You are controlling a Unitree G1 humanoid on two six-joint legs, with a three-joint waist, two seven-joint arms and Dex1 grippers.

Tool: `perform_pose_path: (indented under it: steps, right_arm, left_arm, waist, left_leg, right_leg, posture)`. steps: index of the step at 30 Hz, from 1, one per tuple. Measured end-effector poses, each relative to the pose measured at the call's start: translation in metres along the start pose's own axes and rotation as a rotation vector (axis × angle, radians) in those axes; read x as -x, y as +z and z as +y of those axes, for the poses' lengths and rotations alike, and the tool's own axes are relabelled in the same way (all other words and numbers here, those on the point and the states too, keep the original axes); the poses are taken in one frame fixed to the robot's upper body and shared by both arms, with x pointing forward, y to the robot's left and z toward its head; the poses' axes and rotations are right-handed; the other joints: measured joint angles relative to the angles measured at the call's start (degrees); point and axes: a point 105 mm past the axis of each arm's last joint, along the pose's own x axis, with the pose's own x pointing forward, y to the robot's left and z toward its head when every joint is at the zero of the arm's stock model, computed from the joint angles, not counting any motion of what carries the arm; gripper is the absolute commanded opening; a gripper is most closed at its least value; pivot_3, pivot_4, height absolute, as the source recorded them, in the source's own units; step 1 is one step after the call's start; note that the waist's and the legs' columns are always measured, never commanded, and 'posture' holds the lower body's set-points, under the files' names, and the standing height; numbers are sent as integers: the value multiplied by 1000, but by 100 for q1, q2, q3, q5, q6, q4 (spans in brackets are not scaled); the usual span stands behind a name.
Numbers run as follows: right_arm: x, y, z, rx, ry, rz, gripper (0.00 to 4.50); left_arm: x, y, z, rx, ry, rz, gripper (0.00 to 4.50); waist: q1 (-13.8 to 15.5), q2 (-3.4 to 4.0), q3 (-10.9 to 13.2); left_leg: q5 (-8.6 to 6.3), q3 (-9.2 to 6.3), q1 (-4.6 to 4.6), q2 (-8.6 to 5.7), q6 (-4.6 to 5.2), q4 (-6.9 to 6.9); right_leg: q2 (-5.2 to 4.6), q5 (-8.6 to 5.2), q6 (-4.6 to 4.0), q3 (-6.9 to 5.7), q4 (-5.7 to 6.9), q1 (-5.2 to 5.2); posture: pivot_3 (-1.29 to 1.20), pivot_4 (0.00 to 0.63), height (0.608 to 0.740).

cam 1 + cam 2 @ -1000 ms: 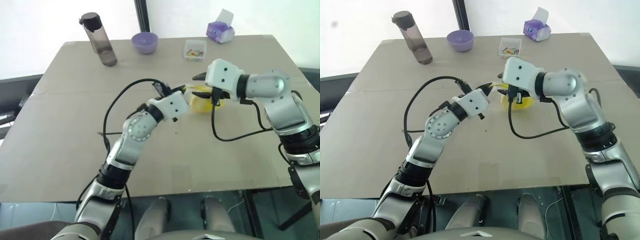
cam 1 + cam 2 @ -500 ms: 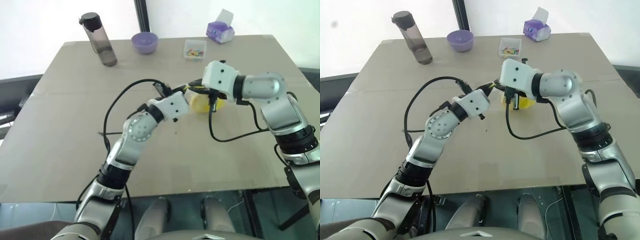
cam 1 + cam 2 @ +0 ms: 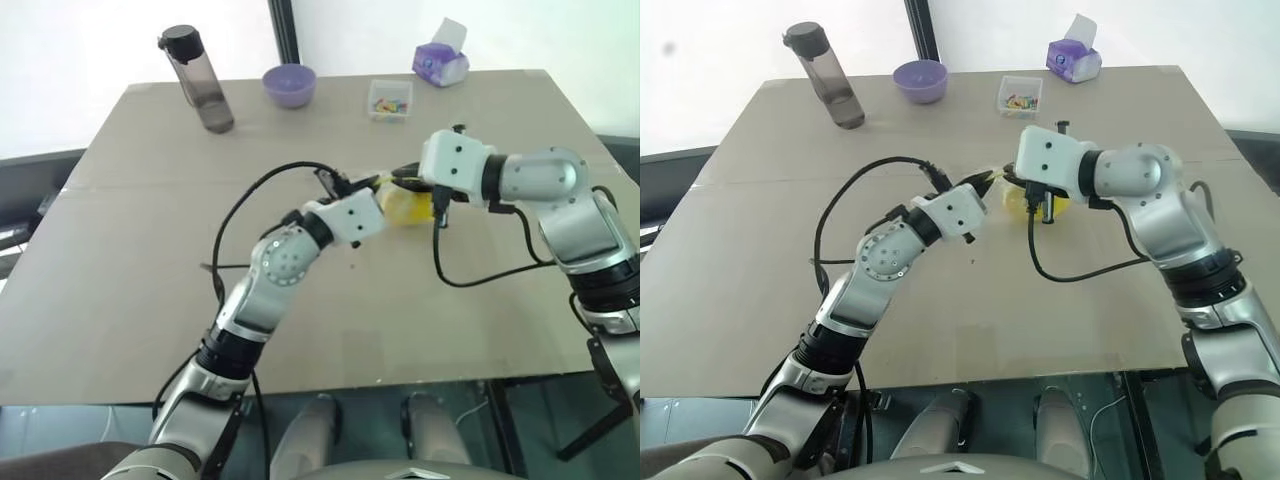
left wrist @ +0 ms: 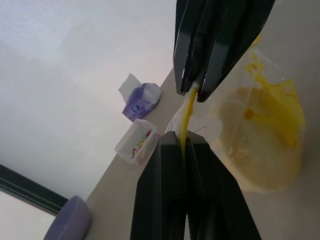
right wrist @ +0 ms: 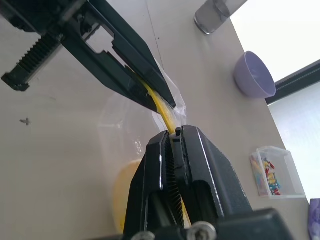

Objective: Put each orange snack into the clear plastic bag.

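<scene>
Both arms are meeting over the middle of the table (image 3: 120, 300). The left end effector (image 4: 182, 145) is clamping its fingers together on the yellow seal strip (image 4: 187, 112) of the clear plastic bag (image 4: 250, 130), and the right end effector (image 5: 175, 137) is pinching that same strip from the opposite side, its fingers also pressed together on it. The two sets of black fingertips are sitting tip to tip, almost touching, with a short stretch of the strip running between them.

The orange snack (image 4: 265, 150) is lying inside the bag, hanging just below the seal strip and just beside the left end effector; yellow smears are showing on the inside of the plastic. In the head view the bag with the snack (image 3: 405, 208) is sitting between the two wrists.

Along the far edge of the table a dark water bottle (image 3: 198, 80), a purple bowl (image 3: 289, 85), a small clear box of coloured bits (image 3: 390, 99) and a purple tissue pack (image 3: 441, 60) are standing well apart from the arms.
</scene>
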Motion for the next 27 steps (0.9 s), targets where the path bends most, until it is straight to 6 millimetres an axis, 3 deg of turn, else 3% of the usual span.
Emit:
perform_pose_path:
  steps: [13,27]
  right_arm:
    - [18,-27,-4,-9,-42,102,63]
    - [50,-77,-5,-42,-82,293,63]
  left_arm:
    - [0,2,-1,-6,-12,-12,0]
    - [1,1,-1,-11,-16,-11,0]
  waist:
    - [6,0,0]
    - [14,0,0]
  left_leg:
    - [0,1,0,0,0,0]
    - [0,3,0,0,0,0]
  right_leg:
    - [0,0,0,0,-1,0]
    - [-1,0,0,1,-2,1]
  posture:
    - [0,150,740]
    - [0,150,740]
